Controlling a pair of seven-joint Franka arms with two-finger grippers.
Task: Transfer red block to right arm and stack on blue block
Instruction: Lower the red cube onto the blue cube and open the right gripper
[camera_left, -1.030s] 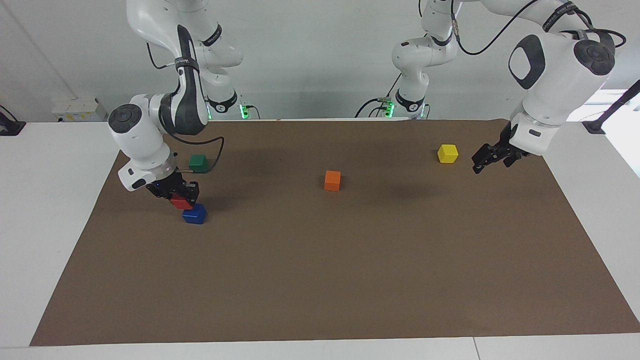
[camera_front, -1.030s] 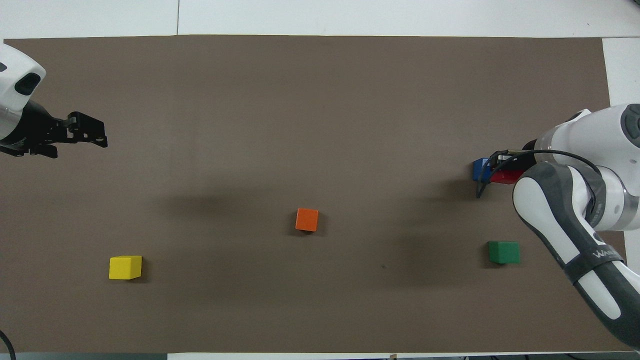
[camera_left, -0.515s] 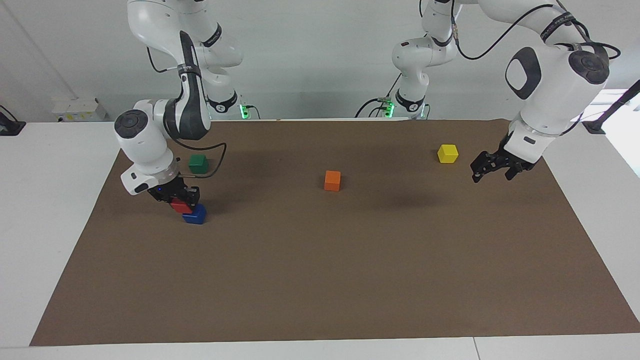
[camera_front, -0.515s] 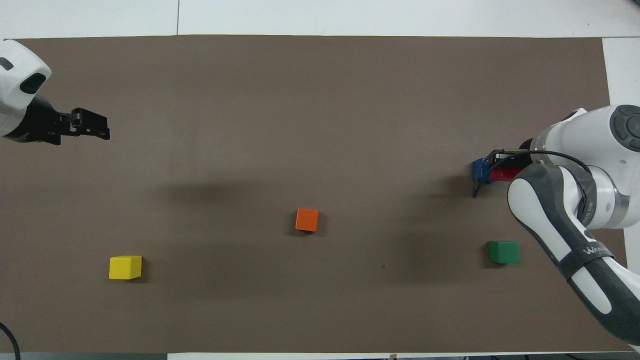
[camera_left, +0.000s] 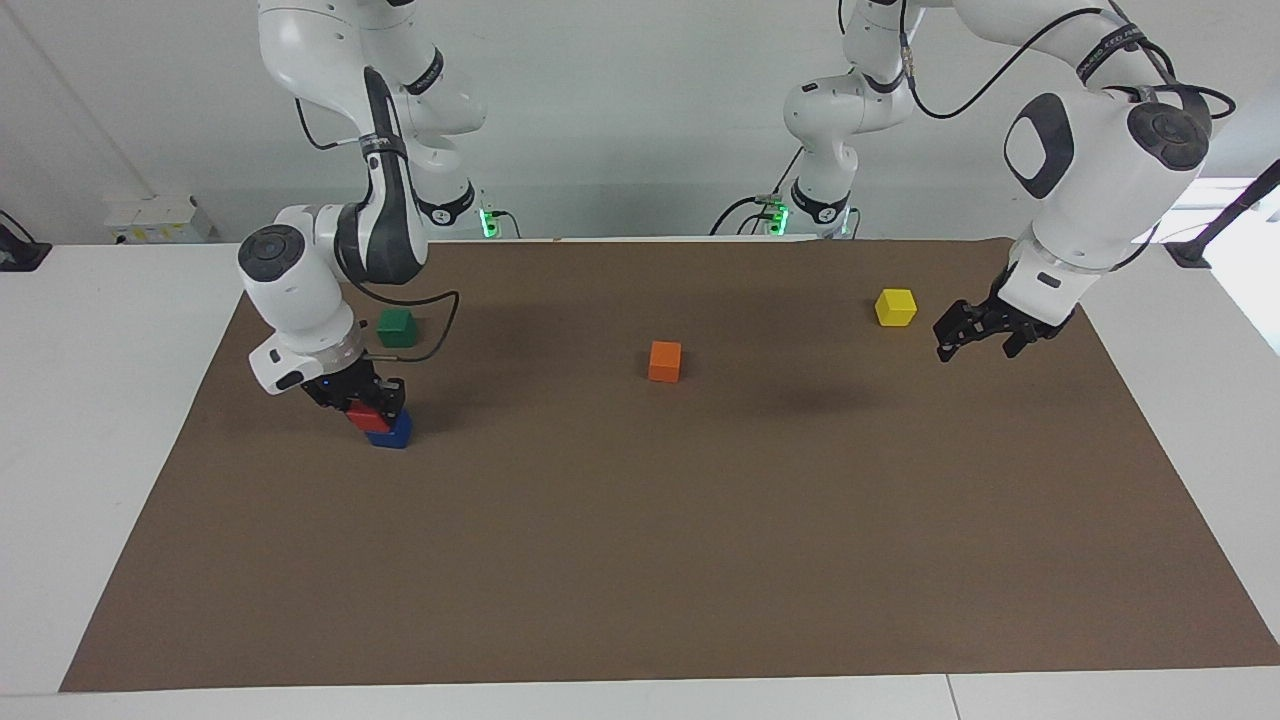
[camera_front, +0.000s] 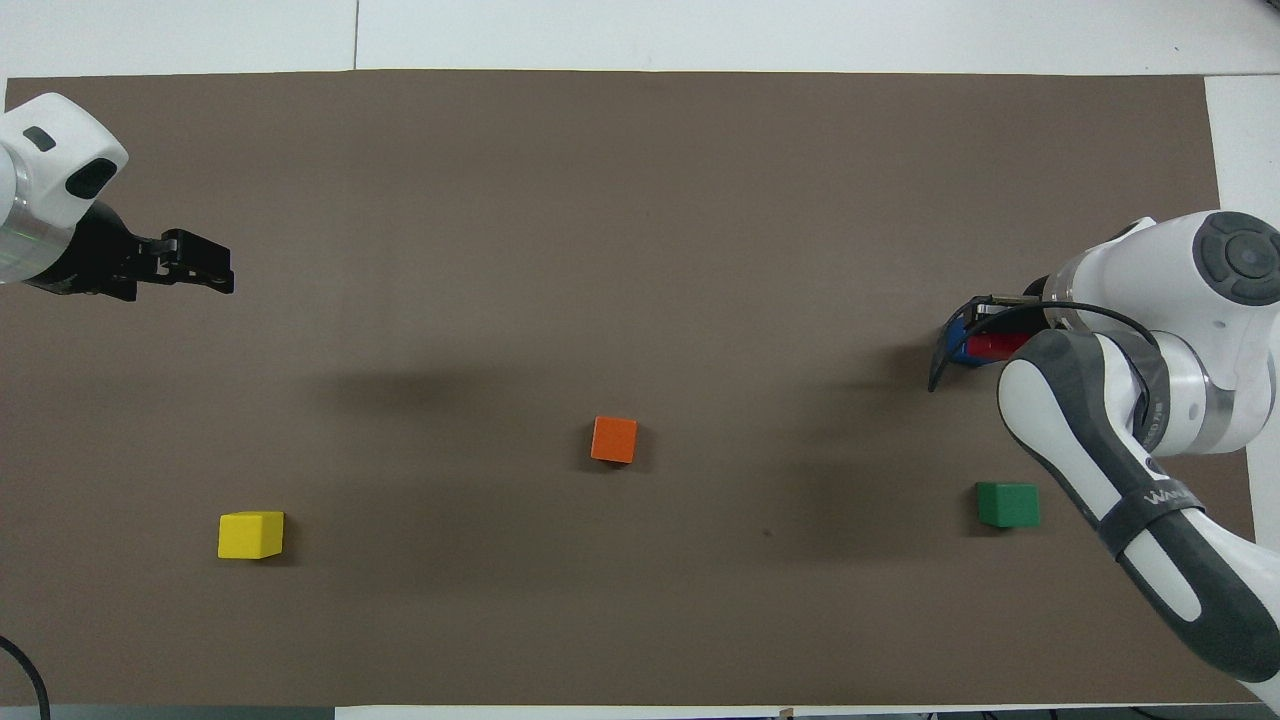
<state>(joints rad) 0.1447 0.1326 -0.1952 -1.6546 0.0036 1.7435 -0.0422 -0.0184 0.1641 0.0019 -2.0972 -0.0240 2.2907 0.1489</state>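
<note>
My right gripper (camera_left: 368, 403) is shut on the red block (camera_left: 362, 420) and holds it down against the top of the blue block (camera_left: 396, 435), at the right arm's end of the mat. The red block overhangs the blue one a little toward that end. In the overhead view the wrist hides the right gripper; only part of the red block (camera_front: 996, 346) and a sliver of the blue block (camera_front: 957, 346) show. My left gripper (camera_left: 962, 335) hangs open and holds nothing, high over the mat beside the yellow block (camera_left: 895, 307); it also shows in the overhead view (camera_front: 208, 277).
A green block (camera_left: 396, 326) lies nearer to the robots than the stack, close to the right arm's cable. An orange block (camera_left: 664, 361) sits mid-mat. All the blocks rest on a brown mat (camera_left: 640, 560) on the white table.
My right gripper has carried the red block a little sideways and down onto the top of the blue block. My left gripper has drifted slightly toward the yellow block.
</note>
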